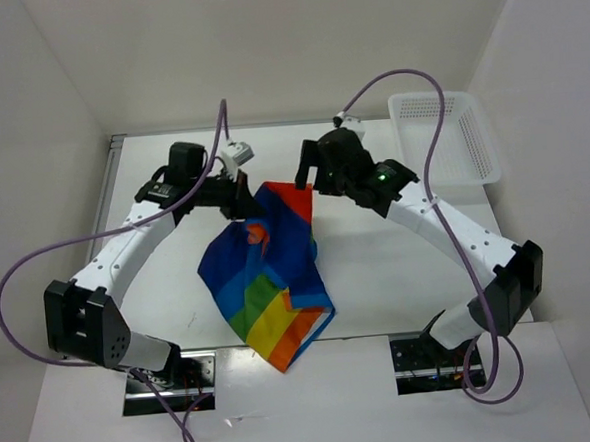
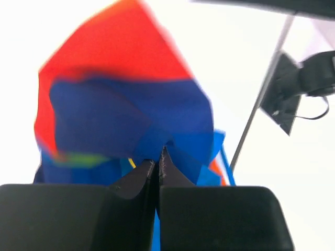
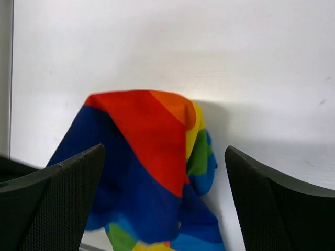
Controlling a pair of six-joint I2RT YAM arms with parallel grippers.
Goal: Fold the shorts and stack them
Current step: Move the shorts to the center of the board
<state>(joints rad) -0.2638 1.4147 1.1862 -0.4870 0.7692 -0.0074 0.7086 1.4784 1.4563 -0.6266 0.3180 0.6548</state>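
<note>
White table [image 1: 409, 284], rainbow shorts [image 1: 274, 282] raised in a peak at the left gripper [image 1: 242, 208].

From overhead, the cloth trails from that claw back toward the arm bases, and a white mesh basket [image 1: 445, 137] sits off to the right of the right gripper [image 1: 317, 175]. Only the left wrist view shows its jaws clamped on a blue fold. The right wrist view shows its fingers spread wide, the red peak ahead between them.

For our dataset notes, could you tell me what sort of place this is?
Likely a robotics lab test cell: a white table enclosed by plain white panels, with a left arm and right arm bolted at its near edge.
</note>
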